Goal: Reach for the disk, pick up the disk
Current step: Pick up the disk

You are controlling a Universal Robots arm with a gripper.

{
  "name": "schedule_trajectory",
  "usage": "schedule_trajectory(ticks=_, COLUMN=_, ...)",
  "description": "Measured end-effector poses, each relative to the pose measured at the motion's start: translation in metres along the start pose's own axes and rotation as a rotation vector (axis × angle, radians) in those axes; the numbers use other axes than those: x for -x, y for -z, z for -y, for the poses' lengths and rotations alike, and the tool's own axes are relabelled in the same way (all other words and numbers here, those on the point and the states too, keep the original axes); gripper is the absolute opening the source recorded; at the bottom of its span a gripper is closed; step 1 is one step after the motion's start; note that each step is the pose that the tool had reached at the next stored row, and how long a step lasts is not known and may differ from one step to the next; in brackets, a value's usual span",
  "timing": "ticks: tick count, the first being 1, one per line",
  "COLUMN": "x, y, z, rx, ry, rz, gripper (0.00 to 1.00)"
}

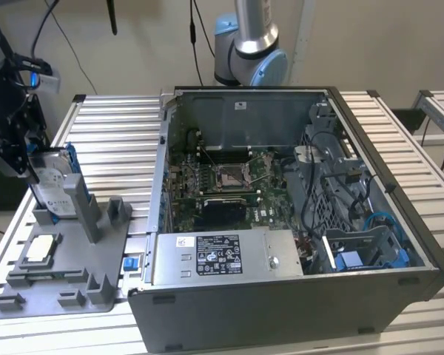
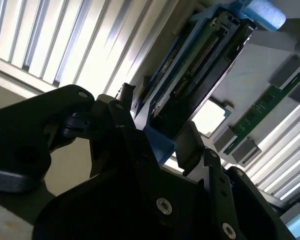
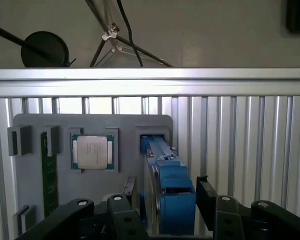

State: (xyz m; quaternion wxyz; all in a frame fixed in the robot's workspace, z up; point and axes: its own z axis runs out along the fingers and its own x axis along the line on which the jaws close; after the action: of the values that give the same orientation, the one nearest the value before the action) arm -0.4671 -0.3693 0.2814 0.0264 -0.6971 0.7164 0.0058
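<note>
The disk (image 1: 57, 186) stands on edge in a slot of the grey holder plate (image 1: 81, 277), silver face and blue carrier frame showing, at the exterior view's left. My gripper (image 1: 16, 151) is down over its upper end. In the first wrist view the disk (image 3: 171, 187) runs between my two black fingers (image 3: 206, 192). The gripper (image 3: 167, 187) is open, with a narrow gap on each side. The second wrist view shows the disk (image 2: 200, 65) from its underside, with its connector edge visible, and the gripper (image 2: 162, 132) straddling its blue frame.
A square silver chip (image 3: 95, 151) and a green memory stick (image 3: 49, 175) lie in the holder plate (image 3: 125, 125) beside the disk. An open computer case (image 1: 281, 222) takes up the middle of the slatted metal table (image 1: 111, 126). The table's edge is close to the holder.
</note>
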Motion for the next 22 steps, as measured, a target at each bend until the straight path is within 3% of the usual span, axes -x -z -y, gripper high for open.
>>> schedule_trajectory(ticks=12, x=0.0, y=-0.0015, z=0.0, rx=-0.0003, ry=0.0, rz=0.0002, gripper=1.0)
schedule_trajectory(ticks=22, x=-0.0005, y=-0.0114, z=-0.0004, rx=0.0001, ry=0.0, rz=0.0, gripper=1.0)
